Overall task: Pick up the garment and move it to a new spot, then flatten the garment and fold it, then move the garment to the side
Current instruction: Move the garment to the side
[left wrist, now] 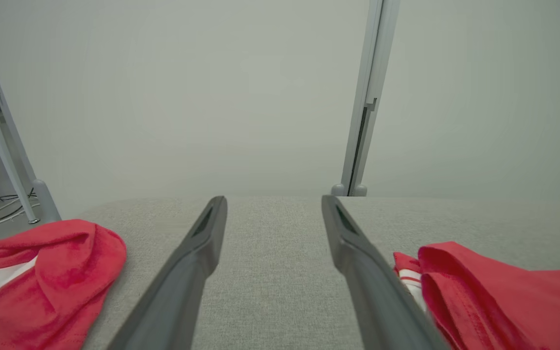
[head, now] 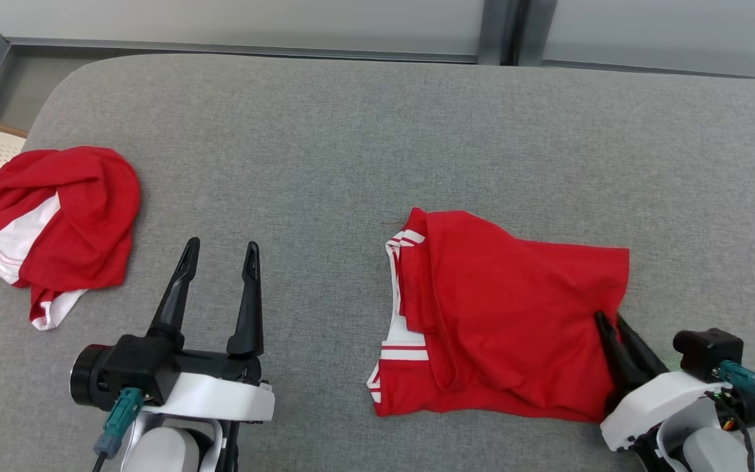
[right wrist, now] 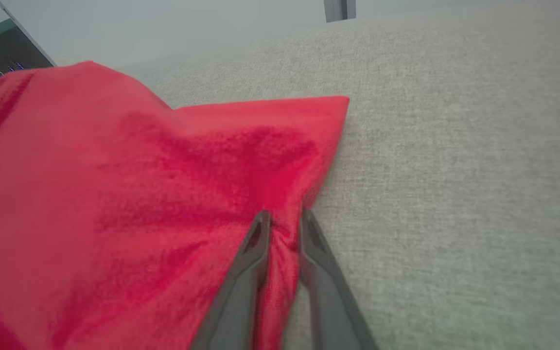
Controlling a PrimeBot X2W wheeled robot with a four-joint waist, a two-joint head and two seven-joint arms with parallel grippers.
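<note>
Two arms low at the worktop, one pinching the garment

Found the red garment (head: 515, 308), white-striped along its left edge, folded flat on the grey worktop (head: 351, 144), right of centre and toward the near edge. Found the right gripper (head: 610, 318) at that garment's right border, close to its near right corner, reaching in from the lower right with the pale forearm angled up and leftward and the wrist low. Saw its two dark fingers (right wrist: 250, 257) drawn nearly together in the right wrist view, with a ridge of red cloth bunched and nipped between them. Found the left gripper (head: 221, 246) well apart from the garment, over bare worktop, with the forearm rising from the lower left and the fingers pointed away from the body, spread wide with nothing between them. Judged from the left wrist view that those fingers ran roughly level along the surface; could not tell whether they touched it. Noted a crumpled red cloth (head: 76, 210) with a white panel at the far left edge of the worktop, apart from the left gripper.
</note>
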